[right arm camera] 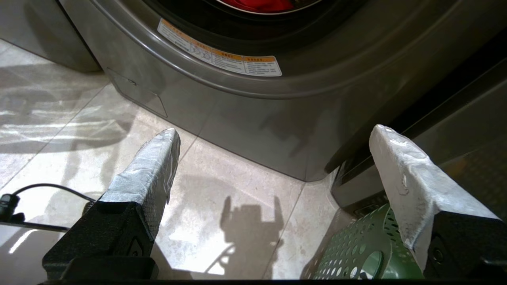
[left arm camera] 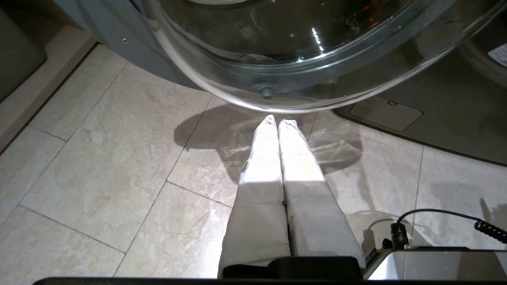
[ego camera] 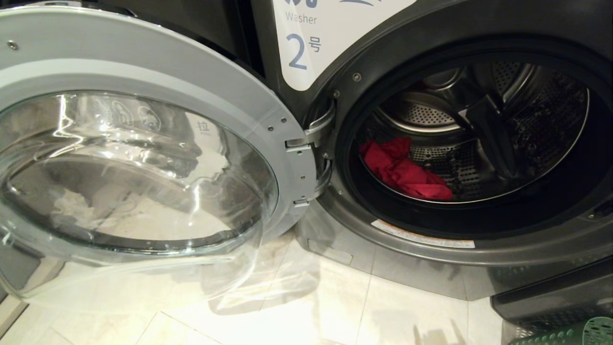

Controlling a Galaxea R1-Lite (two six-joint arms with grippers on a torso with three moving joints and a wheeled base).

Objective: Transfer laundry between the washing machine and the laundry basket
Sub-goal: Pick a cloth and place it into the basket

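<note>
The red-pink garment [ego camera: 404,171] lies crumpled low in the drum [ego camera: 479,129] of the washing machine [ego camera: 431,249], toward the drum's left side, just behind the door opening. The right gripper [right arm camera: 273,136] hangs low before the machine's lower front panel, its taped fingers [right arm camera: 152,166] spread wide and empty — the garment sits above and beyond them, showing in the right wrist view only as a red sliver past the drum's lip. The green laundry basket [right arm camera: 364,249] stands on the floor just beside the outer finger of that gripper, its holed wall partly hidden by it.

The left gripper [left arm camera: 276,121] points at the tiled floor [left arm camera: 119,166] with its fingers pressed together, holding nothing, their tips just under the lower curve of the open glass door [ego camera: 139,163]. That door swings out to the left of the opening, well apart from the garment.

The head view alone shows the drum's inside and the white label [ego camera: 316,43] with the numeral 2 — neither gripper appears there, and only a corner of the basket. A warning sticker [right arm camera: 220,59] runs along the rim under the opening. A black cable [left arm camera: 439,215] lies near the left arm's base.
</note>
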